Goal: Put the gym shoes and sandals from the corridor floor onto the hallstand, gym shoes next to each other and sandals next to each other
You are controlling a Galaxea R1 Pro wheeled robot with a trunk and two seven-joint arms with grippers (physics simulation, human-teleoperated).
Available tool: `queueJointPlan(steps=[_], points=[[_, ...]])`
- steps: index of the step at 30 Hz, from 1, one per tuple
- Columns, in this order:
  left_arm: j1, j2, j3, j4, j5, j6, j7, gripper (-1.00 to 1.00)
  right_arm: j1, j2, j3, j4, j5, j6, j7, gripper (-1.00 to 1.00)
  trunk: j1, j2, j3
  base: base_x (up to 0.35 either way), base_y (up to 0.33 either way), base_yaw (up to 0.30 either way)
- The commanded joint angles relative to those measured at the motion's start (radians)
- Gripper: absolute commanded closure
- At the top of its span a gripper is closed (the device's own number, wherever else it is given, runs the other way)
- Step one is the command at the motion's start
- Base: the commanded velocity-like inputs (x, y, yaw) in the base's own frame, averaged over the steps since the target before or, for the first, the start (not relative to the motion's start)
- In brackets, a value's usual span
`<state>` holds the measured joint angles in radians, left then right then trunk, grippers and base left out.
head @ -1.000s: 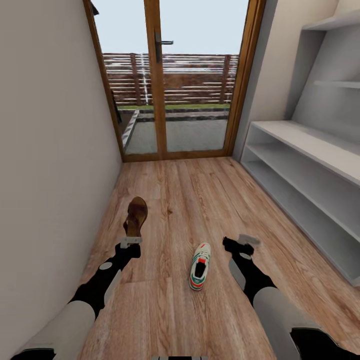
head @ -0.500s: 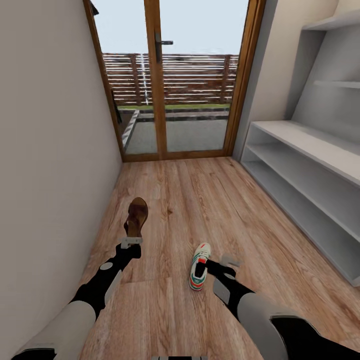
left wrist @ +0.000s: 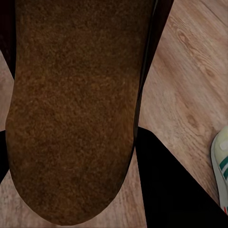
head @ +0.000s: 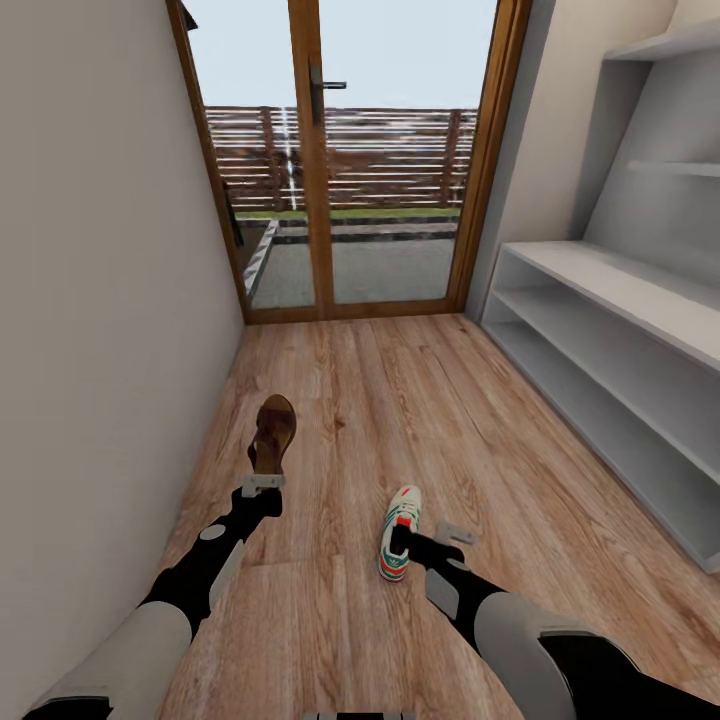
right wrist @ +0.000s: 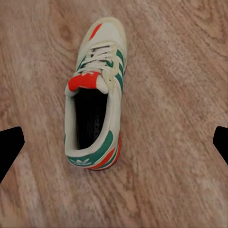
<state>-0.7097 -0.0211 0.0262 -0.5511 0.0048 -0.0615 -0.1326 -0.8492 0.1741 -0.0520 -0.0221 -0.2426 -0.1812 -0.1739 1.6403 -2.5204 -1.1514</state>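
**Right arm lined up over a gym shoe, left arm holding a sandal**

Head view: the left gripper (head: 263, 484) is at the heel of a dark brown sandal (head: 273, 432) close to the left wall; whether the sandal is lifted or resting on the corridor floor (head: 400, 390) is hard to judge from here. The right gripper (head: 432, 540) sits just beside the heel of a white gym shoe (head: 400, 533). The pale hallstand (head: 610, 340) runs along the right, its shelves bare.

Left wrist view: the sandal's (left wrist: 76, 109) grainy, suede-like brown sole lies between the dark fingers, apparently clamped.

Right wrist view: the gym shoe (right wrist: 96, 95) lies on wood-grain planks, laced, green-striped, with orange-red tongue and heel. The fingertips stand wide apart, holding nothing.

The step in hand looks like the grasp approach; next, the fingers need to drop and close across the shoe's padded collar.
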Motion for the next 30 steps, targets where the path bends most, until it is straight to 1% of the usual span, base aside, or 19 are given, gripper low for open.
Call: queueJointPlan(steps=[1, 9, 11, 17, 23, 30], points=[[0.000, 0.000, 0.003, 0.001, -0.003, -0.002, -0.005, 1.00, -0.001, 0.000, -0.005, 0.001, -0.002, -0.004, 0.000, -1.00, 0.000, 0.000, -0.001, 0.000, 0.000, 0.000], [0.000, -0.002, 0.002, 0.001, -0.002, -0.002, -0.006, 1.00, 0.001, 0.000, -0.005, 0.018, 0.000, -0.004, 0.015, -1.00, 0.000, 0.000, -0.001, 0.000, 0.000, 0.000], [0.000, -0.008, 0.002, 0.001, -0.002, -0.003, -0.007, 1.00, 0.001, 0.000, -0.005, 0.027, 0.000, -0.004, 0.033, -1.00, 0.000, 0.000, -0.001, 0.000, 0.000, 0.000], [0.000, -0.013, 0.003, 0.001, -0.003, -0.004, -0.008, 1.00, 0.001, 0.000, -0.005, 0.037, 0.000, -0.004, 0.045, -1.00, 0.000, 0.000, -0.001, 0.000, 0.000, 0.000], [0.000, -0.015, 0.002, 0.002, -0.003, -0.004, -0.008, 1.00, 0.001, 0.000, -0.005, 0.039, 0.000, -0.005, 0.048, -1.00, 0.000, 0.000, -0.001, 0.000, 0.156, 0.000], [0.000, -0.016, 0.002, 0.002, -0.003, -0.006, -0.009, 1.00, 0.001, 0.000, -0.005, 0.039, 0.000, -0.007, 0.048, -1.00, 0.000, 0.000, -0.001, 0.000, 0.054, 0.000]])
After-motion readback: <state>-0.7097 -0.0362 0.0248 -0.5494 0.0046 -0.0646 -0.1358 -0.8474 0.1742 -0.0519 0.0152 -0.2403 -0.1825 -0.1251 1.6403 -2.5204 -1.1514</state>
